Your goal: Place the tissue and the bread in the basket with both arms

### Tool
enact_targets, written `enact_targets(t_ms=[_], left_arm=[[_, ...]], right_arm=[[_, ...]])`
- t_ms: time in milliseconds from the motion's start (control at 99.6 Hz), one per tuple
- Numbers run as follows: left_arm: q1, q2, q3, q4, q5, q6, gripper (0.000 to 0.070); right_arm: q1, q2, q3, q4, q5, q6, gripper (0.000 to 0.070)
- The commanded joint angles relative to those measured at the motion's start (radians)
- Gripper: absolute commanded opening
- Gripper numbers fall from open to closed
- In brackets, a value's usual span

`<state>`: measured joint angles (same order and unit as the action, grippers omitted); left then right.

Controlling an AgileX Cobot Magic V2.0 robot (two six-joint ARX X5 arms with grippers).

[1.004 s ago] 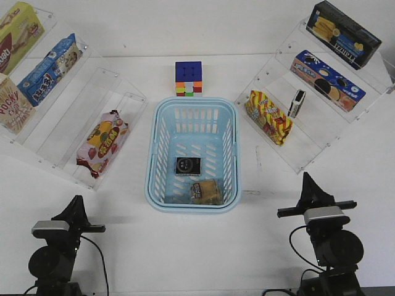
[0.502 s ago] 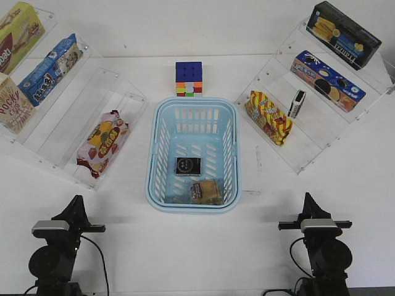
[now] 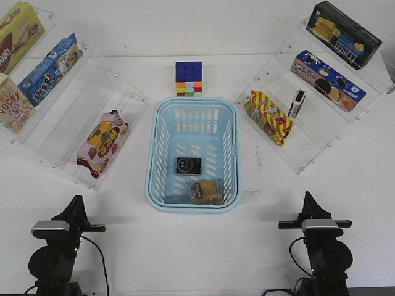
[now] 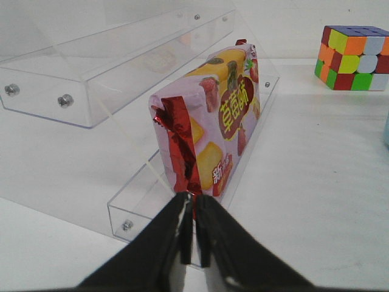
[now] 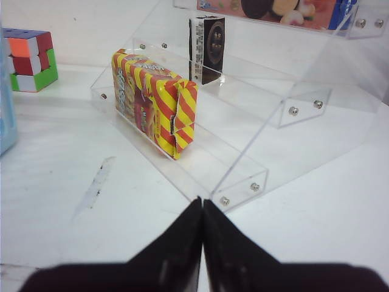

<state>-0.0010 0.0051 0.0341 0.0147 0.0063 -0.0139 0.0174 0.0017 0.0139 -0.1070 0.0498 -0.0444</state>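
The light-blue basket [image 3: 152,161] stands in the middle of the table. The black tissue pack [image 3: 188,166] lies flat on its slotted bottom. The wrapped bread [image 3: 205,192] lies just nearer, against the near wall. My left gripper [image 3: 76,208] is shut and empty at the near left, well apart from the basket. In the left wrist view it [image 4: 194,210] points at a snack bag. My right gripper [image 3: 307,203] is shut and empty at the near right. In the right wrist view it [image 5: 202,207] points at the clear shelf's corner.
Clear tiered shelves flank the basket. The left one holds a red-and-yellow fruit snack bag [image 3: 102,142] [image 4: 209,128] and boxes. The right one holds a striped pack [image 3: 268,117] [image 5: 155,103], a small black box [image 3: 297,103] and biscuit boxes. A puzzle cube [image 3: 189,78] sits behind the basket.
My right arm has drawn back and lowered toward the near edge since a second ago, then held still. The left arm, basket, tissue and bread have not moved.
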Motion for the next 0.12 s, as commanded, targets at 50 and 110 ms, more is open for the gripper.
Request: enact_targets(t_ms=[50, 110], left_arm=[[0.002, -0.002, -0.02, 0.014, 0.002, 0.002, 0.0001], [0.002, -0.002, -0.02, 0.014, 0.002, 0.002, 0.0001]], right_arm=[[-0.003, -0.001, -0.002, 0.012, 0.003, 0.014, 0.0], [-0.003, -0.001, -0.002, 0.012, 0.003, 0.014, 0.0]])
